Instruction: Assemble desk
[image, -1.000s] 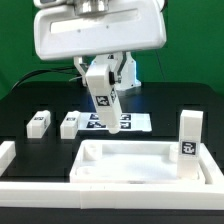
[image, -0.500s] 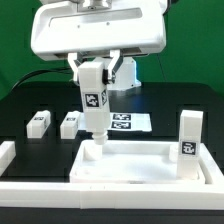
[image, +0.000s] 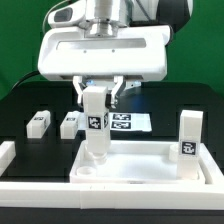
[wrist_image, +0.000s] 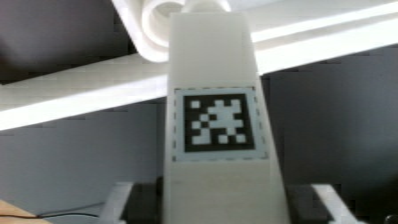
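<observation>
My gripper (image: 100, 93) is shut on the top of a white block leg (image: 95, 122), held upright with its tag facing the camera. The leg's lower end hangs over the white desk top (image: 150, 172), on the exterior view's left. In the wrist view the tagged leg (wrist_image: 219, 120) fills the middle between my fingers (wrist_image: 125, 203), with the desk top's rim (wrist_image: 71, 95) behind it. Two loose legs (image: 38, 122) (image: 69, 124) lie on the black table to the left. A third leg (image: 189, 135) stands upright at the right.
The marker board (image: 128, 122) lies flat behind the desk top, partly hidden by the held leg. A white barrier (image: 8, 160) runs along the table's left side and front edge. A green backdrop stands behind the table.
The leg was tilted above the desk top a second ago. It has swung upright and come down with my gripper to just over the desk top's left part.
</observation>
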